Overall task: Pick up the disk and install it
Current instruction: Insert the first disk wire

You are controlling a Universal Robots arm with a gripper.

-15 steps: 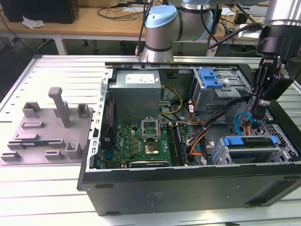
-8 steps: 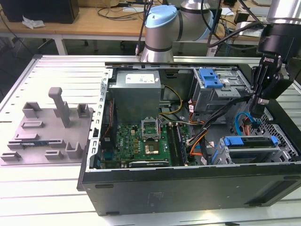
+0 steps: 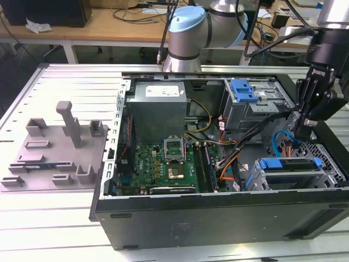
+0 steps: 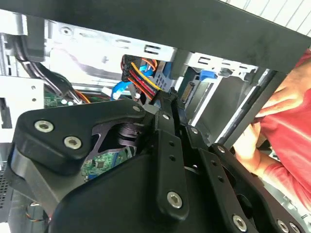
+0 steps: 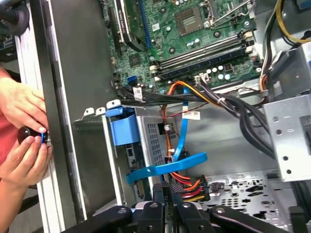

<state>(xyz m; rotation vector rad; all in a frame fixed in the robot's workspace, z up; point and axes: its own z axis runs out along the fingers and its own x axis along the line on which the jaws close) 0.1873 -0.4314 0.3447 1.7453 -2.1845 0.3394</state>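
Note:
The disk (image 3: 287, 170) sits in the grey drive cage at the near corner of the open computer case, on the exterior view's right, its blue carrier frame (image 3: 286, 162) facing up. In the first wrist view the carrier's blue end (image 5: 121, 128) shows at the cage's edge. My gripper (image 3: 299, 131) hangs just behind the cage, over a blue data cable (image 5: 167, 169) and a bundle of red, yellow and orange power wires (image 5: 192, 184). Its fingers (image 5: 159, 190) are nearly closed with nothing between them. In the second wrist view my gripper (image 4: 167, 99) points at the wire connector (image 4: 138, 73).
A grey plastic stand (image 3: 54, 147) with upright posts lies on the table at the exterior view's left. The green motherboard (image 3: 163, 164) fills the case's middle. Another cage with a blue latch (image 3: 242, 90) stands behind. A person's hands (image 5: 24, 141) hold a small dark knob beside the case wall.

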